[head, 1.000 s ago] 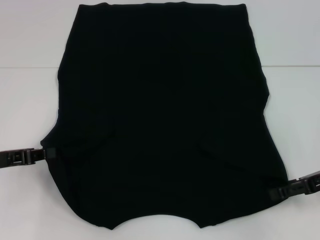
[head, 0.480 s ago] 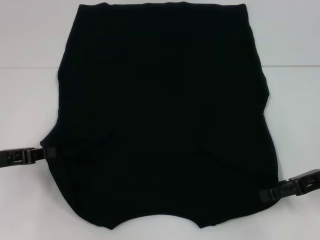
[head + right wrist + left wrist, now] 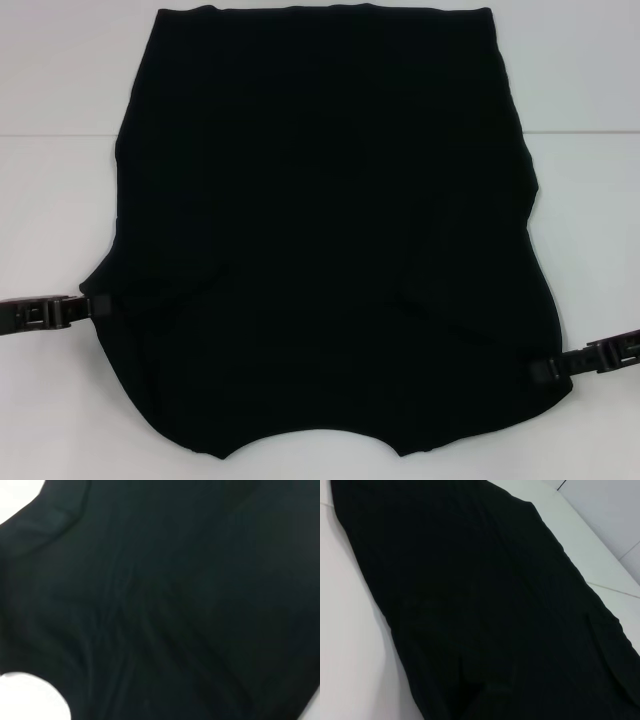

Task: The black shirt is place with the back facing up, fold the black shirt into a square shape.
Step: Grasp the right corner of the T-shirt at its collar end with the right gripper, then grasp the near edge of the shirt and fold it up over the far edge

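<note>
The black shirt [image 3: 320, 230] lies flat on the white table, plain side up, with both sleeves folded in over the body and the neck curve at the near edge. My left gripper [image 3: 98, 305] sits low at the shirt's left edge, touching the cloth near the folded sleeve. On the opposite side, my right gripper [image 3: 543, 371] reaches over the lower corner, its tip on the cloth. Black cloth [image 3: 485, 610] fills most of the left wrist view. In the right wrist view the shirt [image 3: 175, 600] takes up nearly everything, with bits of table at the corners.
The white table [image 3: 60, 180] shows bare on both sides of the shirt and along the near edge. A faint seam line crosses the table at mid-height.
My right gripper has slid inward and slightly away from me, onto the shirt's lower right corner. The left gripper and the shirt have stayed put.
</note>
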Robot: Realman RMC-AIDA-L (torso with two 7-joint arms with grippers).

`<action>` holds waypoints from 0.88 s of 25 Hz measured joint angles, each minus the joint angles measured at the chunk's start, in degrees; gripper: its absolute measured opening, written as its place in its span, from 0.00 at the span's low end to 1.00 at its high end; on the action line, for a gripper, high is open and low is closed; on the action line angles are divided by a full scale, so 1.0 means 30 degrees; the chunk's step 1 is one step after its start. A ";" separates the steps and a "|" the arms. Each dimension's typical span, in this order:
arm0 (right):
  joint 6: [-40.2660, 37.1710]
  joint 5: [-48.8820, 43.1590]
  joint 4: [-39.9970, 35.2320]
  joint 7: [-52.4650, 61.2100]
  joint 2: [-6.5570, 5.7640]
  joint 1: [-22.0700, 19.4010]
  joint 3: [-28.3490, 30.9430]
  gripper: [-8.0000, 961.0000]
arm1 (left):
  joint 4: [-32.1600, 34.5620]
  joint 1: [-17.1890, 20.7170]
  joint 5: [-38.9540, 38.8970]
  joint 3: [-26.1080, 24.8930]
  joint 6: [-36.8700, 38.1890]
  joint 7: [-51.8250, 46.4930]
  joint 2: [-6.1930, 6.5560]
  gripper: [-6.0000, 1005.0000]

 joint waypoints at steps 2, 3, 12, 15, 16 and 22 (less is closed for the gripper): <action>0.0032 0.0000 -0.0012 0.0066 -0.0005 -0.0040 -0.0046 0.87 | 0.0000 0.0001 -0.0016 -0.0005 0.0002 0.0013 0.0000 0.03; 0.0033 -0.0001 -0.0018 0.0069 0.0000 -0.0046 -0.0067 0.85 | 0.0000 0.0001 -0.0025 -0.0017 0.0002 0.0019 0.0000 0.03; -0.0012 -0.0010 -0.0028 0.0000 0.0132 0.0030 -0.0185 0.34 | 0.0000 0.0007 -0.0049 -0.0029 0.0033 0.0020 0.0001 0.03; 0.0019 -0.0012 -0.0028 -0.0024 0.0149 -0.0001 -0.0184 0.22 | 0.0000 0.0001 -0.0053 -0.0029 0.0032 0.0020 0.0001 0.03; 0.0032 -0.0012 -0.0028 -0.0057 0.0162 -0.0014 -0.0183 0.18 | 0.0000 0.0002 -0.0054 -0.0030 0.0029 0.0021 0.0001 0.03; 0.0152 0.0058 0.0143 -0.0823 0.0196 -0.0240 0.0168 0.11 | 0.0017 0.0207 -0.0598 -0.0179 0.0400 0.0024 0.0002 0.03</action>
